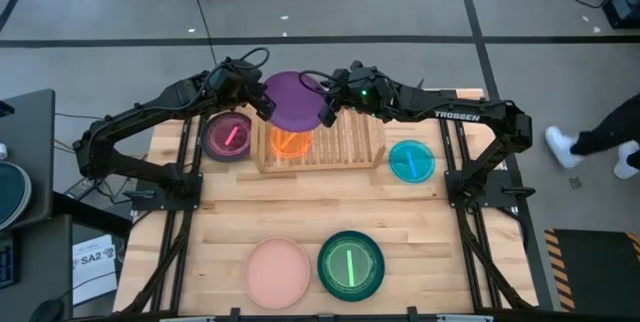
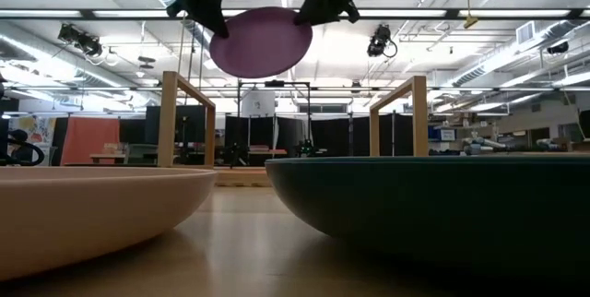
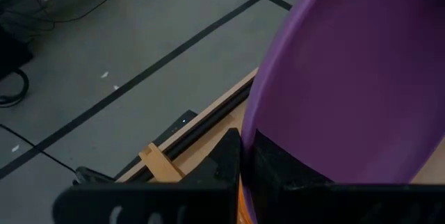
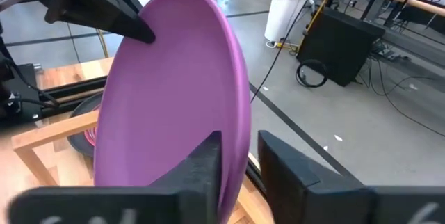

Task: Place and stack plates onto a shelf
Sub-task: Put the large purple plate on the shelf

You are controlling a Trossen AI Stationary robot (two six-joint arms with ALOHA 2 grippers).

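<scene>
Purple plate (image 1: 292, 100): its rims under both grippers are covered by the arms in the high view; the left wrist view cuts off most of the disc, and the right wrist view cuts off its lower rim. Orange plate (image 1: 291, 142), on the shelf (image 1: 345, 147) below the purple plate: its far part is hidden under that plate. Pink plate (image 2: 88, 209) and green plate (image 2: 433, 209), nearest the low camera: both blurred and cut off at the picture's edges, hiding the shelf's slats behind them. Person (image 1: 605, 140), right of the shelf: only legs and shoes show at the edge.
</scene>
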